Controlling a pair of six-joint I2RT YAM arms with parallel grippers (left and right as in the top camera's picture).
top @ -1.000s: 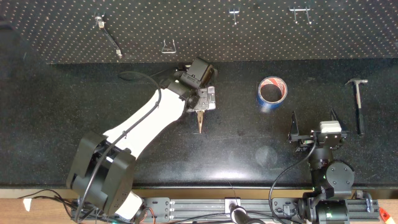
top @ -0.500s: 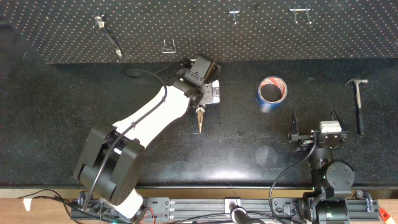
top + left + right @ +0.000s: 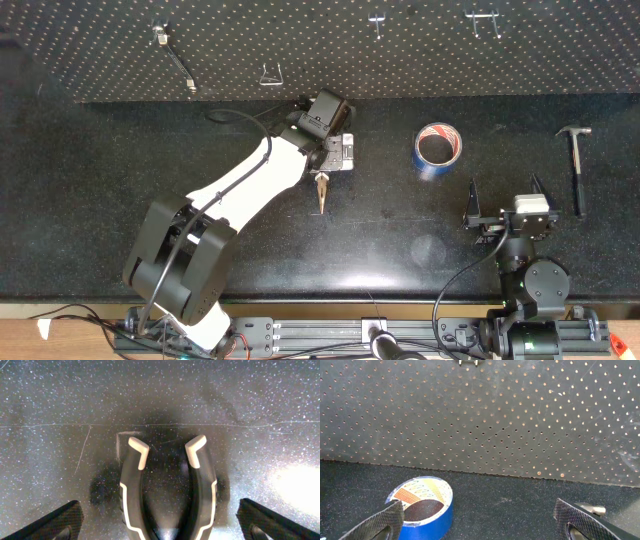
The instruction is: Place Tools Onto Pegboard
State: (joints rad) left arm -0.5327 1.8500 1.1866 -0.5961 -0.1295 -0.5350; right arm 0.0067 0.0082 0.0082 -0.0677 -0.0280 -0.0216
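Note:
Pliers [image 3: 322, 190] lie on the black table, nose toward the front edge. Their black handles with pale tips [image 3: 136, 455] sit between the fingers of my left gripper [image 3: 159, 506], which is open wide and clear of both handles. From above, the left gripper [image 3: 335, 155] hangs over the handle end. A blue tape roll [image 3: 437, 148] lies to the right, also seen as the tape roll [image 3: 422, 505] in front of my right gripper [image 3: 477, 510]. That right gripper [image 3: 505, 195] is open and holds nothing. A hammer [image 3: 575, 165] lies at the far right.
The pegboard [image 3: 420, 50] runs along the back with a wire hook [image 3: 269, 74] and two metal hooks [image 3: 377, 20] [image 3: 484, 20]. A slim tool [image 3: 177, 60] hangs at its left. Bare table lies between the pliers and the tape.
The left arm has swung slightly right and toward the pegboard, shifting its gripper over the pliers' handles. The pliers, tape, hammer and right arm have stayed put.

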